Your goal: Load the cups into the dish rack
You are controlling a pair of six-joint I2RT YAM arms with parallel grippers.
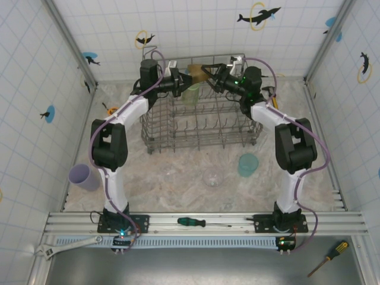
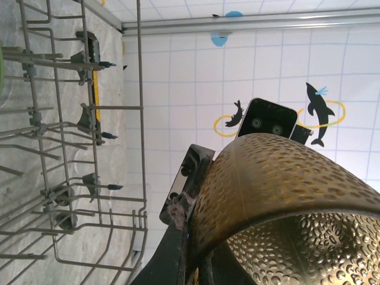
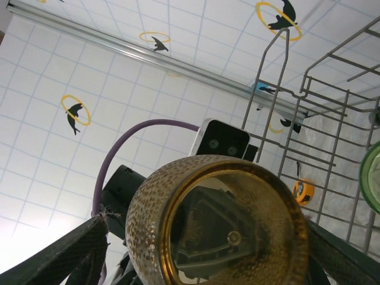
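Cup (image 1: pixel 196 72) held sideways, mouth facing left tool (image 1: pixel 183 75).

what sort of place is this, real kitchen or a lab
Probably a robot test cell, not a real kitchen: white tile-print wall panels with dolphin stickers box in the table, an aluminium rail carries two arm bases, and a grey metal wire dish rack sits mid-table.

The bench (image 1: pixel 178 196) carries the rack (image 1: pixel 202 127) under the left end effector (image 1: pixel 185 76) and right end effector (image 1: pixel 209 73). Well nearer than them stand a lilac cup (image 1: pixel 83 176), a clear cup (image 1: pixel 212 177) and a teal cup (image 1: pixel 248 165).
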